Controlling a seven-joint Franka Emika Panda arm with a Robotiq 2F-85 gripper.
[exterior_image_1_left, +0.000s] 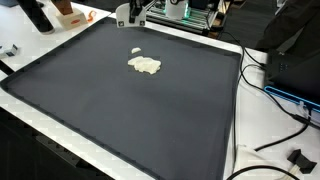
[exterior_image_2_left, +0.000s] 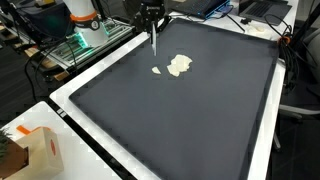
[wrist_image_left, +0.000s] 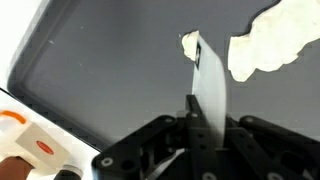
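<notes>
One thin blade (wrist_image_left: 208, 85) is clamped in the gripper (exterior_image_2_left: 152, 18) (tip beside the small lump (exterior_image_2_left: 157, 70), far on the mat (exterior_image_2_left: 170, 125)). It looks poised to scrape, which calls for lowering it squarely.

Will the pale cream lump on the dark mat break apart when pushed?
The pale cream lump has ragged edges and a small piece lies apart, so it probably crumbles or smears under the flat pale blade. It looks low and flat, thus unlikely to roll.

Matt mat, papery lump
The dark mat (exterior_image_1_left: 120, 110) looks matt; the crumpled lump (exterior_image_1_left: 145, 65) and the scrap (exterior_image_1_left: 137, 51) at its eleven o'clock look soft, papery; the gripper (wrist_image_left: 205, 118), glossy black plastic, clamps a smooth pale strip (wrist_image_left: 207, 80).
</notes>
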